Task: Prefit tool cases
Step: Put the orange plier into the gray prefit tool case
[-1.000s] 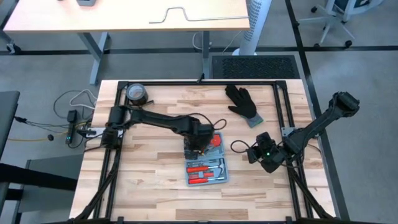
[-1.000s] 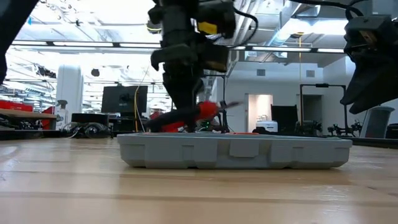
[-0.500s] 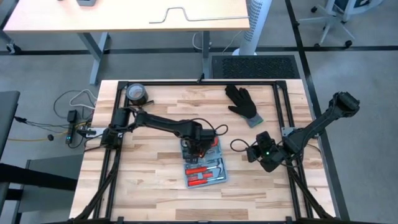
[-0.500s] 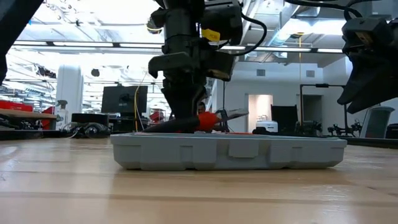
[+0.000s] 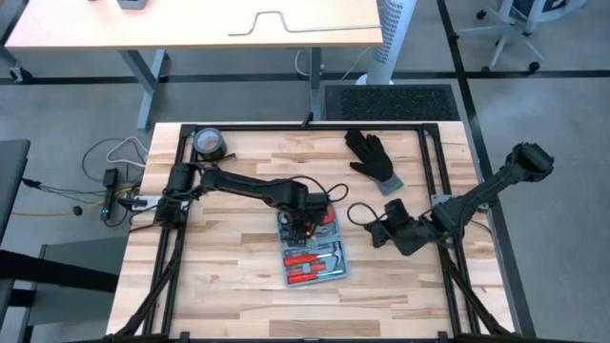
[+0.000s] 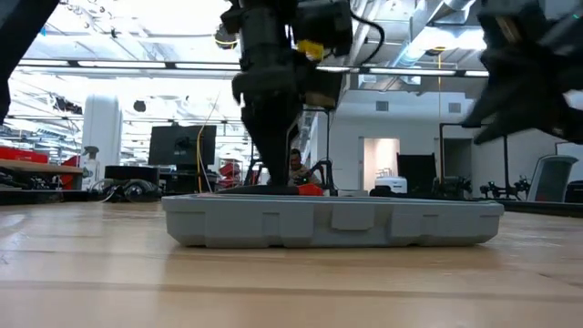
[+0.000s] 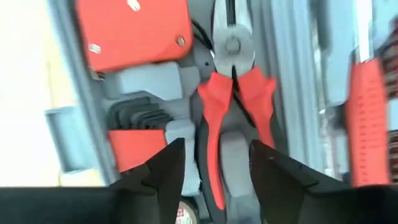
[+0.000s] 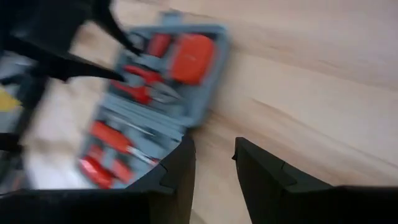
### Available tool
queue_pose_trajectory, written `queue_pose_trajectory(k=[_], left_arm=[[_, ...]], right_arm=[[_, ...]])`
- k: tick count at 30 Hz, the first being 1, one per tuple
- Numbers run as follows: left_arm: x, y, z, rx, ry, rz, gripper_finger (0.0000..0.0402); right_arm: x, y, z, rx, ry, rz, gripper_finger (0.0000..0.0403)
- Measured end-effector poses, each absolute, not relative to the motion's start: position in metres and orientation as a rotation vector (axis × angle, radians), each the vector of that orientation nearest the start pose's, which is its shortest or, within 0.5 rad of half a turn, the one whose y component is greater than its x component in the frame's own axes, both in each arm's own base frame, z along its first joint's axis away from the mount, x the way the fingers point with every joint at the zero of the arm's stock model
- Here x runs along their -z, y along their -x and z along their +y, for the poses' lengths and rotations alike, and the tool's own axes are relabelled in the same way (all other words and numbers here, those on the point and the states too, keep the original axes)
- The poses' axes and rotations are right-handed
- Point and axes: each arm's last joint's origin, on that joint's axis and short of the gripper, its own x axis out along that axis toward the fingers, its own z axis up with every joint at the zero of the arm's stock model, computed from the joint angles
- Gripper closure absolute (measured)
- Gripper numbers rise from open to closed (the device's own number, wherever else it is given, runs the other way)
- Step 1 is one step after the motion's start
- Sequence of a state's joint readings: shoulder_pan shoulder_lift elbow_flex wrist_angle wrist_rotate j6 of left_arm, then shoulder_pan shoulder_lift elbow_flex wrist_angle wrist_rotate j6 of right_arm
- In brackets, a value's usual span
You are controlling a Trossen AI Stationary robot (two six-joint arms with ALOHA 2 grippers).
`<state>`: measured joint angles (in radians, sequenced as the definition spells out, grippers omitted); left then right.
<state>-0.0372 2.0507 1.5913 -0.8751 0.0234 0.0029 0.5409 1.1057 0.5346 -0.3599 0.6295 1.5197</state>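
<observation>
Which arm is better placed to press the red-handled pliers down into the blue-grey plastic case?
Left, probably. The left gripper is open directly over the red-handled pliers in the blue-grey plastic case; the right gripper hangs beside it, apart.

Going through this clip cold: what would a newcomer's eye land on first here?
Probably the open tool case near the middle of the table, its grey recesses holding red-handled tools. The left end effector is down over its far half, fingers open just above the red-handled pliers lying in their recess. The right end effector waits open beside the case, and a black glove lies near the far edge.
</observation>
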Motion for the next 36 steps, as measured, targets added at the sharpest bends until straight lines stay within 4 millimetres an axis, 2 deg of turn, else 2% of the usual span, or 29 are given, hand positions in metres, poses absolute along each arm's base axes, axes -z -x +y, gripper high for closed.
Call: queue_pose_trajectory(k=[4, 7, 10, 13, 19, 23, 30, 36], left_arm=[[-0.206, -0.407, -0.016, 0.023, 0.032, 1.230, 0.0251], [-0.214, -0.400, -0.017, -0.006, 0.095, 1.091, 0.0279], [-0.212, -0.385, -0.017, -0.050, 0.179, 1.018, 0.0331], [-0.203, -0.367, -0.016, -0.098, 0.244, 1.020, 0.0388], [-0.190, -0.333, -0.012, -0.257, 0.320, 1.041, 0.0398], [-0.184, -0.321, -0.011, -0.305, 0.357, 1.036, 0.0400], [-0.175, -0.316, -0.011, -0.315, 0.376, 1.033, 0.0401], [-0.178, -0.320, -0.012, -0.297, 0.384, 0.990, 0.0401]], right_arm=[[-0.191, -0.194, 0.082, 0.534, -0.925, 0.435, 0.0290], [-0.187, -0.211, 0.078, 0.483, -0.918, 0.436, 0.0328], [-0.175, -0.230, 0.074, 0.420, -0.905, 0.468, 0.0387], [-0.164, -0.249, 0.068, 0.375, -0.904, 0.518, 0.0393], [-0.155, -0.285, 0.059, 0.268, -0.876, 0.588, 0.0398], [-0.149, -0.304, 0.054, 0.212, -0.862, 0.642, 0.0400], [-0.124, -0.328, 0.044, 0.185, -0.870, 0.751, 0.0401], [-0.119, -0.345, 0.035, 0.219, -0.874, 0.685, 0.0402]])
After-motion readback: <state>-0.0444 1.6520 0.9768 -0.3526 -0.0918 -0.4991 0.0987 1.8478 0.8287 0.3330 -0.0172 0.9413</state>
